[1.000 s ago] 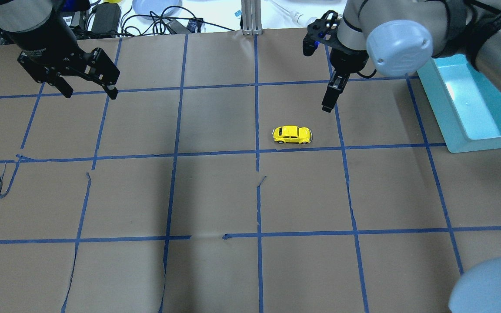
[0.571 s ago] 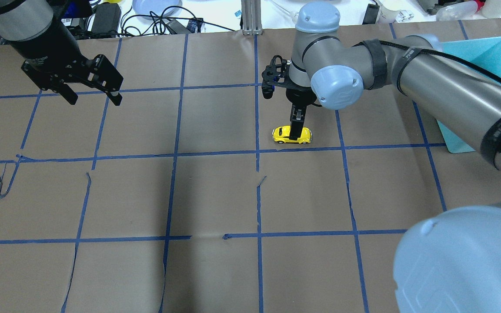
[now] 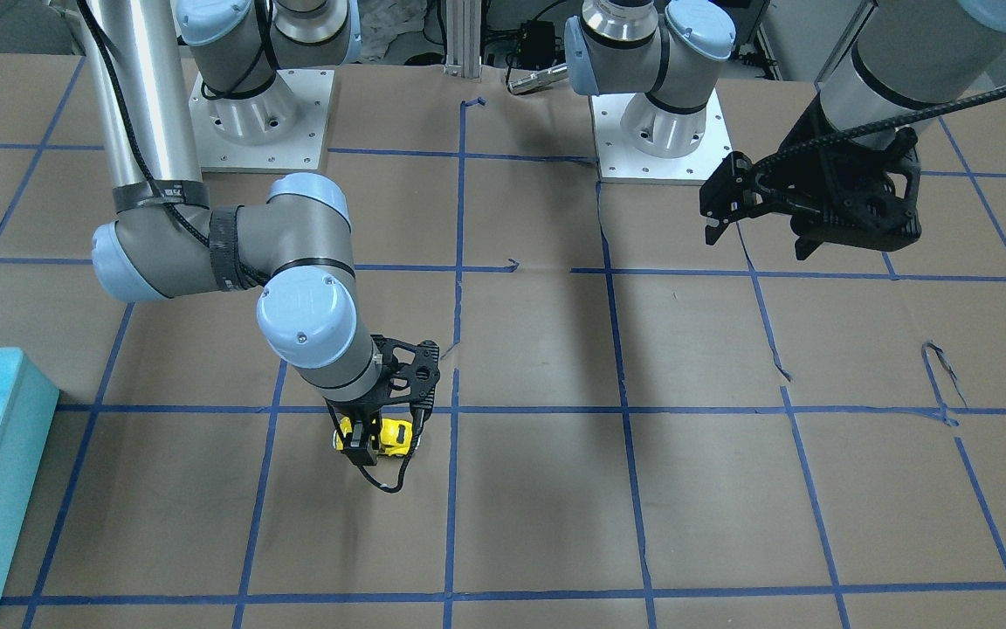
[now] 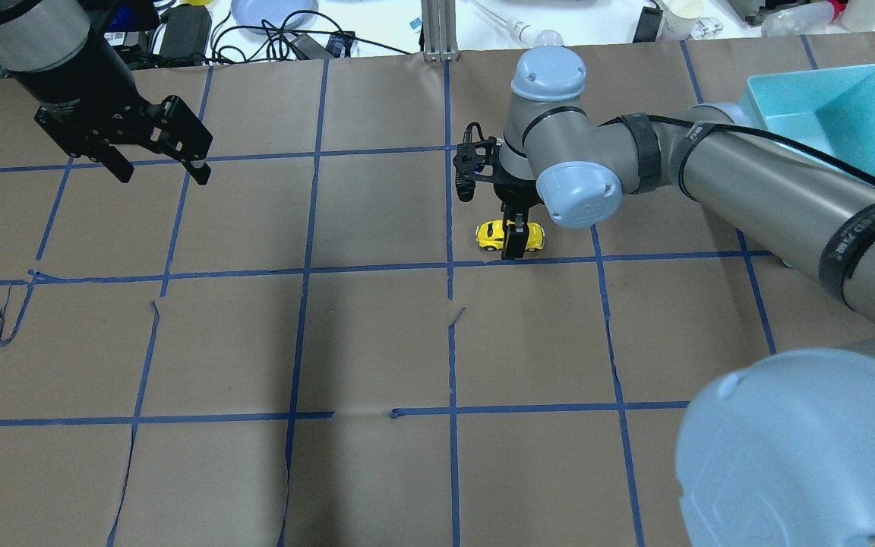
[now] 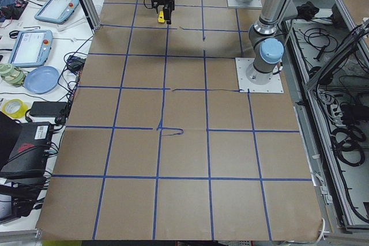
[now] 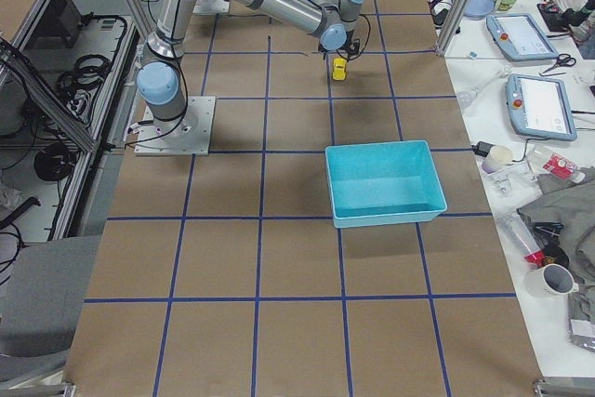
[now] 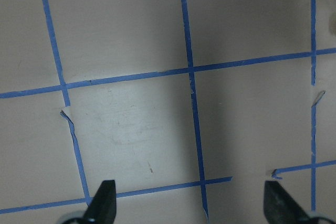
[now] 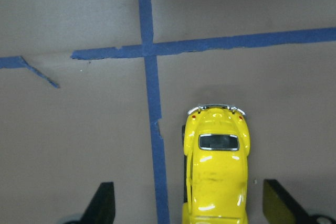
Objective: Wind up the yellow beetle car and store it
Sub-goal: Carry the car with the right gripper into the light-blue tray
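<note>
The yellow beetle car (image 4: 491,235) stands on its wheels on the brown paper, just behind a blue tape line right of the table's middle. My right gripper (image 4: 514,241) points straight down over it, open, with one finger on each side of the car's body. In the right wrist view the car (image 8: 216,169) sits between the two fingertips (image 8: 105,203), nearer the right one, with gaps on both sides. It also shows in the front view (image 3: 395,434) under the gripper (image 3: 369,447). My left gripper (image 4: 162,173) hangs open and empty above the far left of the table.
A teal bin (image 4: 825,114) stands at the far right edge, also seen in the right side view (image 6: 381,183). The brown paper carries a blue tape grid with torn seams (image 4: 453,315). Cables, a plate and tablets lie beyond the table's back edge (image 4: 270,30).
My right arm came down over the car, fingers now astride it. The car has not moved. The left gripper stayed almost still.
</note>
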